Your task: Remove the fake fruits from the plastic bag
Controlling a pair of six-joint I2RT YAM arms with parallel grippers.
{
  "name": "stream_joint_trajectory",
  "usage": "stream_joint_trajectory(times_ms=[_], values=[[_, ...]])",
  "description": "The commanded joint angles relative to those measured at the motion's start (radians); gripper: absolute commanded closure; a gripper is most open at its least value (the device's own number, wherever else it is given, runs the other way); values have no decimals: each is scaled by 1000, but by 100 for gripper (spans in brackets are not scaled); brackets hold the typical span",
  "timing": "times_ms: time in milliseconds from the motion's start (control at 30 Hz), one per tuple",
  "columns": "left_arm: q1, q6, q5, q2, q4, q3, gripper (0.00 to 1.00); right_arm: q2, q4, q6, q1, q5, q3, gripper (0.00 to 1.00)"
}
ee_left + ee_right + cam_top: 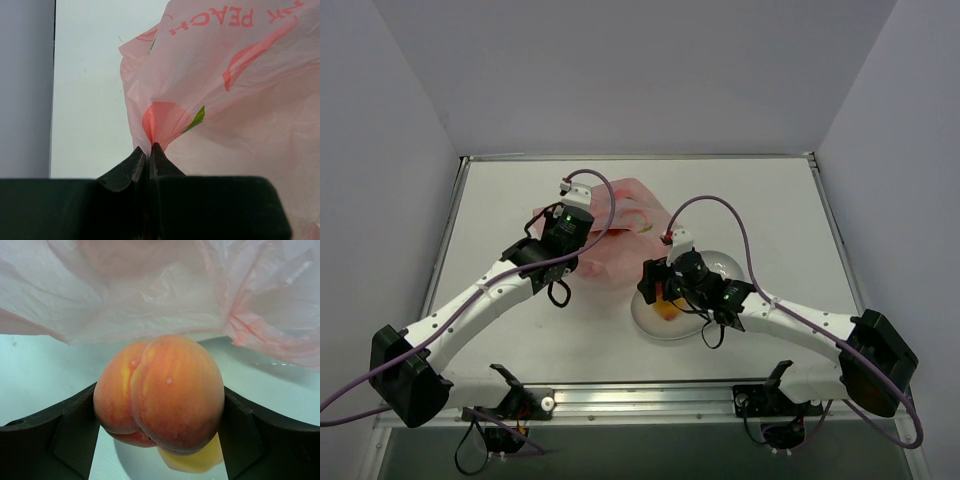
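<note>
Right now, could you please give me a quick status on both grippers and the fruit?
Left gripper shut on plastic bag. Right gripper shut on peach, over white plate. Yellow fruit beneath it. Bag drapes close behind peach.

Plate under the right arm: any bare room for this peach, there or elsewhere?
Bare table right of the plate, out to the edge, and left of the plastic bag. Crowded: a yellow fruit lies on the plate under the peach, bag alongside.

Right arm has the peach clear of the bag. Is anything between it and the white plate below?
Only a yellow fruit, lying on the plate just under the peach that the right gripper holds. The plastic bag hangs beyond the peach, not beneath it.
</note>
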Motion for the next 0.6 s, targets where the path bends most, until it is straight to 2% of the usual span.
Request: stream_joint_trajectory(times_ms=[0,567], values=[[5,-12,3,-6,-18,59,98,-38,-34,-30,2,57,-36,55],[4,-6,31,-7,-13,58,98,74,24,-46,15,65,13,52]])
